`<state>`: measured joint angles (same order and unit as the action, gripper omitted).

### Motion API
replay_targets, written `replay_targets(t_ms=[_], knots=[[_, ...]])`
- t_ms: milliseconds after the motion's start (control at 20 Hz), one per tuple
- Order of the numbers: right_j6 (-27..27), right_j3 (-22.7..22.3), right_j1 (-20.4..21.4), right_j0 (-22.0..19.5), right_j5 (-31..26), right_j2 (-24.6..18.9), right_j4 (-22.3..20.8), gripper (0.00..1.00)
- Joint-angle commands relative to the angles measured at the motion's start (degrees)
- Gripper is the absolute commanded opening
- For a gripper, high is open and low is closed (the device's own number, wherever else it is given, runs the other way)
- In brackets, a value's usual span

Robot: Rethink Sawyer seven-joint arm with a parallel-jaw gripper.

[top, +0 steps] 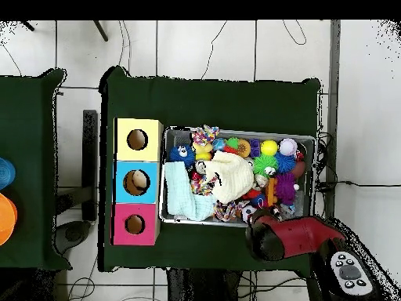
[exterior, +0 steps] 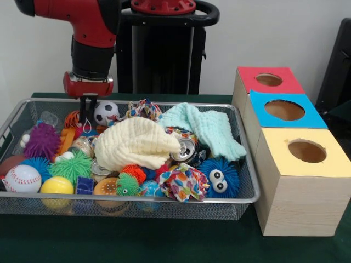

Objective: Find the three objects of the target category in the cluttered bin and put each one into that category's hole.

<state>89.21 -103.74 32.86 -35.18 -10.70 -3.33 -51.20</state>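
Note:
A wire mesh bin [exterior: 137,200] holds a heap of toys, cloths and cans. My gripper [exterior: 87,116] hangs at the bin's back left, just left of a small soccer ball [exterior: 106,112] and above an orange toy; it is closed and holds a white string loop. A baseball [exterior: 22,178] and a yellow ball [exterior: 56,186] lie at the front left. A cream cloth [exterior: 137,143] covers the middle, a mint cloth [exterior: 208,129] lies behind it, and a drink can [exterior: 185,149] sits between them. In the overhead view the red arm [top: 298,235] hides the gripper.
Three wooden boxes stand in a row right of the bin, with a red top [exterior: 269,80], a blue top [exterior: 284,110] and a yellow top [exterior: 307,151], each with a round hole. Spiky purple [exterior: 41,141] and green [exterior: 72,167] toys and a blue fuzzy toy [exterior: 219,178] crowd the bin.

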Motion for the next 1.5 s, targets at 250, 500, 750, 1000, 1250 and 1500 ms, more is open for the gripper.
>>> replay_targets(t_ms=[250, 500, 750, 1000, 1250, 1500], knots=[[4.17, 1.74, -3.96, 1.94, 2.15, 1.56, -3.31, 0.00], [3.63, 1.51, -2.33, 2.20, 1.91, 1.30, -2.44, 0.00], [-0.20, -0.64, 4.54, 1.87, -2.32, -0.87, -0.79, 0.00], [-3.74, -1.87, 9.31, 1.41, -6.18, -3.12, 0.96, 0.00], [-6.21, -2.33, 12.36, 0.64, -7.40, -5.42, 1.09, 0.00], [-7.43, -2.40, 13.79, -0.18, -8.78, -7.58, 1.37, 0.00]])
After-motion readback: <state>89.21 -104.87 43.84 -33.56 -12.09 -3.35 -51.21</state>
